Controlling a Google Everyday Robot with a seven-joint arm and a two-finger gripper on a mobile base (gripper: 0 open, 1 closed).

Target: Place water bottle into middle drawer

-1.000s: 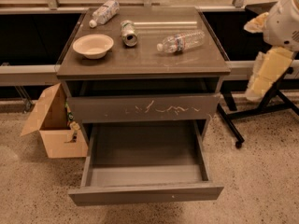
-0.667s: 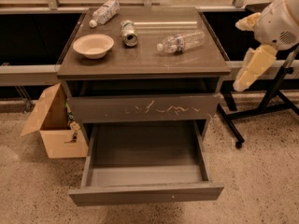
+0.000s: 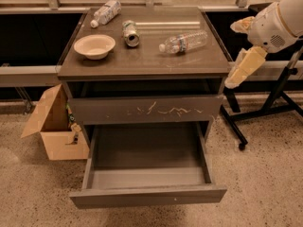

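Off the cabinet's [image 3: 142,63] 3 o'clock edge, the gripper [image 3: 244,67] has crept inward from farther right; it is spread wide; the bottle [image 3: 183,41] has not stirred, lying on its side on top, at 3 o'clock from the can [image 3: 130,33]; the drawer [image 3: 147,176] stands open at 6 o'clock; the reach, I judge, has only begun.
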